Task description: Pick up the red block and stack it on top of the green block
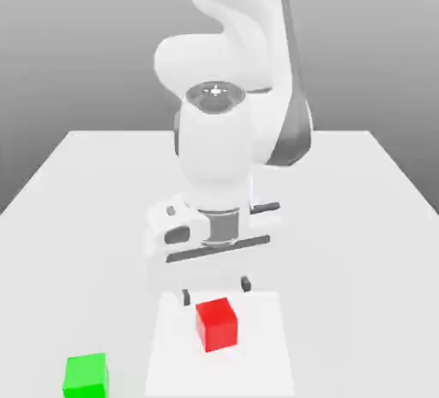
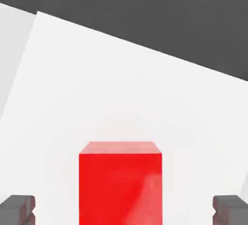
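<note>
Standing on a white patch of the desk [image 1: 343,242]: one red block [image 1: 217,325]. Above it: one tool [image 1: 216,291], fingers wide open, holding nothing, block between and clear of both in the hand view. Also one green block [image 1: 87,376], toward the exterior view's left.

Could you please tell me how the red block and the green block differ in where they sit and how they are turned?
The red block sits on the bright white square, while the green block lies outside it, toward the exterior view's left. The red block is under the open gripper; the green block is off to its side. Both are plain, single-coloured blocks.
</note>
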You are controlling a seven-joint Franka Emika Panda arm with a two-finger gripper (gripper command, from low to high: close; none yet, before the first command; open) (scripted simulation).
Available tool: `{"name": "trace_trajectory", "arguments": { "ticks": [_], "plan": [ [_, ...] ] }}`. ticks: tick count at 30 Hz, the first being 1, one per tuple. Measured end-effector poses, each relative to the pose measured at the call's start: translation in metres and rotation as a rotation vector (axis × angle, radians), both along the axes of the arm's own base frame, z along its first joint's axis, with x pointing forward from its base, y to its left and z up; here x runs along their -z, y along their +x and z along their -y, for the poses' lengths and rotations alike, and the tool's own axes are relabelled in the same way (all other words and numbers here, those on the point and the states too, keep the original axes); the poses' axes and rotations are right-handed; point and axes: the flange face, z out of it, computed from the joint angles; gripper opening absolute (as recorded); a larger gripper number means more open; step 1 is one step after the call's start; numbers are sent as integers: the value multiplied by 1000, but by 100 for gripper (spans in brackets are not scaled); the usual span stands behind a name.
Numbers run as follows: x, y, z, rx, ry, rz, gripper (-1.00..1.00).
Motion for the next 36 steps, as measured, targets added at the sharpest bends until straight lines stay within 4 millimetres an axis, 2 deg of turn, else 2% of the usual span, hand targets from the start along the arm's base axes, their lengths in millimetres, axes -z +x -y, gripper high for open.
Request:
{"name": "trace_trajectory", "arguments": {
  "ticks": [2, 3, 10, 16, 22, 27, 29, 32, 33, 36],
  "plan": [
    [21, -1, 0, 0, 0, -1, 0],
    [28, -2, 0, 0, 0, -1, -100],
    [28, -2, 0, 0, 0, -2, -100],
    [-27, -1, 1, 2, 1, -2, -100],
    [-48, 46, 73, 152, 12, -9, -100],
    [-66, 80, 148, 277, 7, -5, -100],
    [-57, 86, 166, 302, 4, -2, -100],
    [-18, 87, 171, 310, 2, -2, -100],
    [-10, 87, 171, 311, 2, -2, 100],
    [-10, 87, 171, 311, 2, -2, 100]
  ]
}}
